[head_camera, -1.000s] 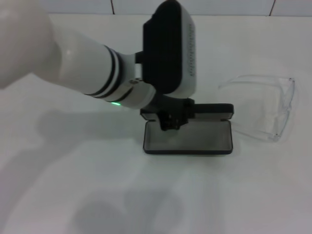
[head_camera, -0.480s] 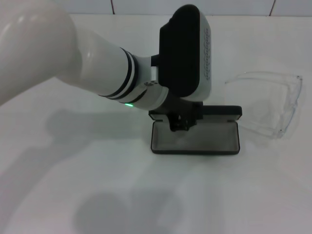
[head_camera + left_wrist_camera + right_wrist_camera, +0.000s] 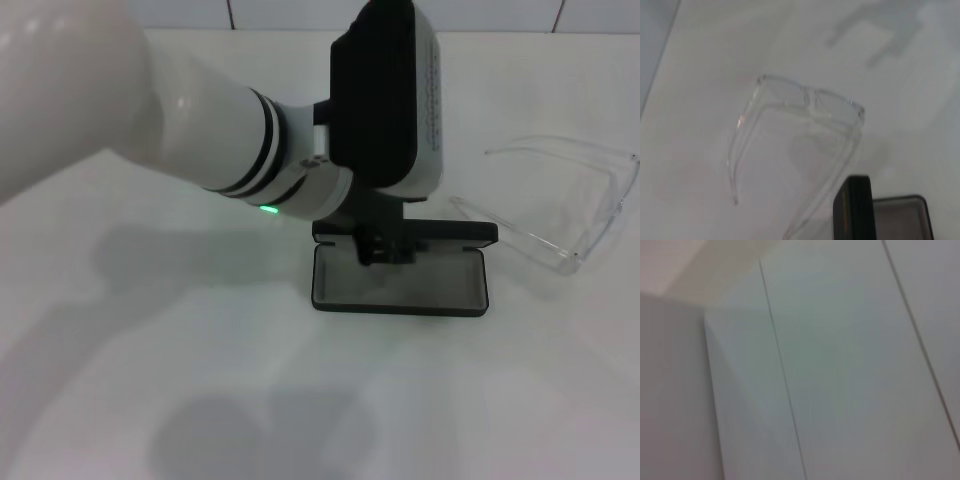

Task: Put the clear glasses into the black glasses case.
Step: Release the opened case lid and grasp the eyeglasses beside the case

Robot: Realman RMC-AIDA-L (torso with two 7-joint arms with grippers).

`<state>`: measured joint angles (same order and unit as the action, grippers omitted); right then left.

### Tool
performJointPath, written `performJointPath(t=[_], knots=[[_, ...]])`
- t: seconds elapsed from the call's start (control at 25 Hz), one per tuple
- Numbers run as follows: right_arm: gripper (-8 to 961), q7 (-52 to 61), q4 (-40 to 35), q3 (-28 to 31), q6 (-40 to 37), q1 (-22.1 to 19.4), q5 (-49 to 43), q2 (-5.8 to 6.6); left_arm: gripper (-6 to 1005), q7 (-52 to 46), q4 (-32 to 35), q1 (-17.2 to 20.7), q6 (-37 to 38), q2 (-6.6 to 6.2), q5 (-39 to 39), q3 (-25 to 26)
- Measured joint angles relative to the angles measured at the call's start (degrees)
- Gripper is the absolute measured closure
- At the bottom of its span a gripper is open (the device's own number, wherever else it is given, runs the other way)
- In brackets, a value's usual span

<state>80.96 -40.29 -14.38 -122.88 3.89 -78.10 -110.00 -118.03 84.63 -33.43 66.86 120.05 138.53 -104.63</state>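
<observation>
The black glasses case [image 3: 400,280] lies open beside the clear glasses [image 3: 560,205].

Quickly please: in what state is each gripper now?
Left gripper: over the black glasses case, fingers partly open; whether they are moving cannot be told.
Right gripper: not in view.

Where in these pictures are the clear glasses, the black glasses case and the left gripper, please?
clear glasses [image 3: 807,100]: left wrist view, on the front lens by the bridge.
black glasses case [image 3: 400,285]: head view, on the grey lining of the open tray.
left gripper [image 3: 380,245]: head view, on its dark tip over the case's hinge edge.
</observation>
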Motion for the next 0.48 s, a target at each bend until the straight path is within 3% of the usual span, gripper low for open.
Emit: performJointPath(t=[0.16, 0.2, 0.28, 0.36, 0.4, 0.44, 0.48], knots=[[80, 0.74, -4.27, -0.37, 3.59, 3.95, -11.03, 0.49, 509, -0.07, 3.5, 0.66, 1.59, -0.07, -3.15, 1.54], [81, 1.24, -5.63, -0.57, 4.21, 5.69, -14.58, 0.54, 509, 0.19, 6.91, 2.12, 3.15, -0.17, -8.53, 5.18], [81, 2.89, -9.05, -1.64, 4.79, 9.42, -22.07, 0.67, 510, 0.6, 8.19, 3.12, 3.54, -0.17, -11.54, 7.27], [81, 7.19, -15.73, -7.37, 4.08, 14.52, -30.98, 1.15, 512, 2.08, 10.13, 5.29, 3.87, -0.17, -19.05, 11.46], [82, 7.19, -15.73, -7.37, 4.08, 14.52, -30.98, 1.15, 513, 2.93, 10.37, 6.19, 3.92, -0.17, -22.1, 13.0], [82, 11.52, -22.29, -13.74, 2.91, 17.39, -34.64, 1.29, 514, 3.74, 10.45, 6.86, 3.95, -0.17, -24.61, 14.13], [82, 12.42, -23.66, -15.04, 2.7, 17.77, -35.31, 1.29, 515, 5.38, 10.5, 8.43, 4.02, -0.17, -29.36, 16.44]])
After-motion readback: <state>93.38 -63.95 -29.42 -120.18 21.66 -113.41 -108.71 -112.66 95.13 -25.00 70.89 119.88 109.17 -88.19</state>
